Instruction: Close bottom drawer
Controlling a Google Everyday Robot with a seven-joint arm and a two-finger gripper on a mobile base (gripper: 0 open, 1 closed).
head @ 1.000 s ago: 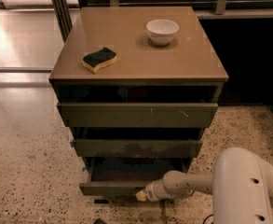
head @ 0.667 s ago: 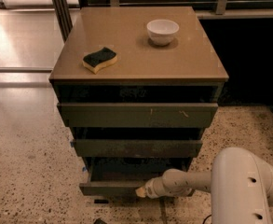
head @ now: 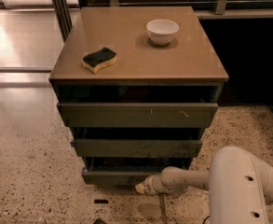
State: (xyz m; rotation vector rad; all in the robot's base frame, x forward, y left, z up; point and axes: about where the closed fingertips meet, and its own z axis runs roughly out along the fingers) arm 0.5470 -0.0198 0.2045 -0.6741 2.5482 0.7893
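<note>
The bottom drawer (head: 115, 177) is the narrowest of three dark olive-grey drawers under a tan-topped cabinet (head: 140, 45). Its flat front stands only a little forward of the drawer above. My gripper (head: 140, 187) is at the end of the white arm (head: 238, 185), low near the floor, with its tip touching the middle of the bottom drawer's front.
A white bowl (head: 162, 31) and a yellow-and-dark sponge (head: 99, 59) sit on the cabinet top. The widest drawer (head: 138, 114) and the medium drawer (head: 138, 148) are above. Speckled floor (head: 29, 171) lies around; a dark wall stands at the right.
The bottom drawer has slid inward toward the cabinet, and my gripper has moved forward with it against its front.
</note>
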